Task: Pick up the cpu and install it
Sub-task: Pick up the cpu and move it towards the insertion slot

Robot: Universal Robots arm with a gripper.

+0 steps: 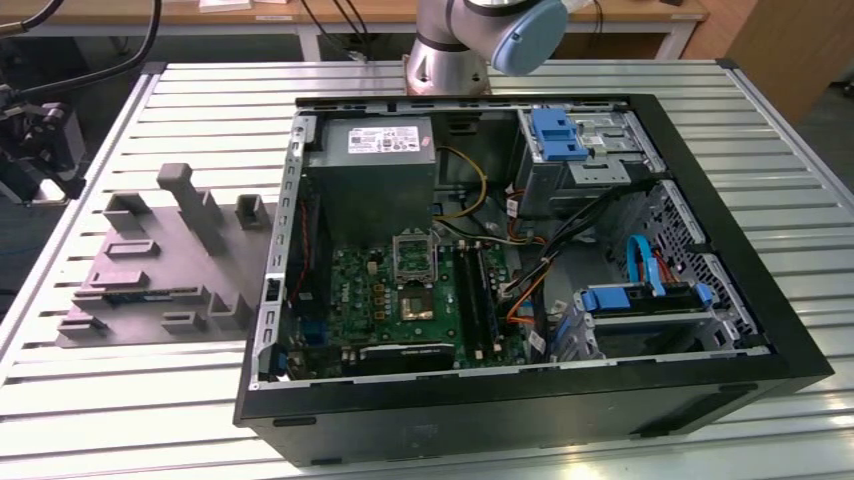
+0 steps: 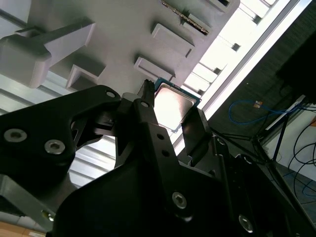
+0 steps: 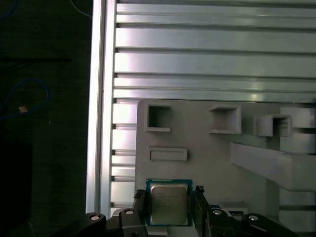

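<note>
Gripper (image 3: 170, 201) is holding the cpu (image 2: 173, 106). It is closed down to the chip's width, with one of its fingers (image 3: 199, 205) sitting against each of two opposite edges. The other two edges and the shiny metal top are showing free in both wrist views.

Position: the chip is hanging over the grey tray (image 3: 207, 163), above the part of it that borders the slatted table (image 3: 212, 64) edge. It is sitting just beside a shallow rectangular pocket of the tray. Judging from how differently it lines up with the tray in the two wrist views, it is riding clear of the tray rather than resting in it. I am not certain of this.

Handling judgement:
- The chip is looking light, thin and fully rigid, so no sag or flex is expected.
- The lid and blue-green edges are looking smooth, so an edge grip is relying on friction alone. A tilt or a jolt could be letting it slide.
- The underside is hidden here and is probably the delicate face. The side edges are therefore the right place to hold it.

Wider scene: in the exterior view the open computer case (image 1: 534, 410) is lying next to the tray, on the exterior view's right of it. Its green motherboard (image 1: 387, 300) is facing up.
</note>
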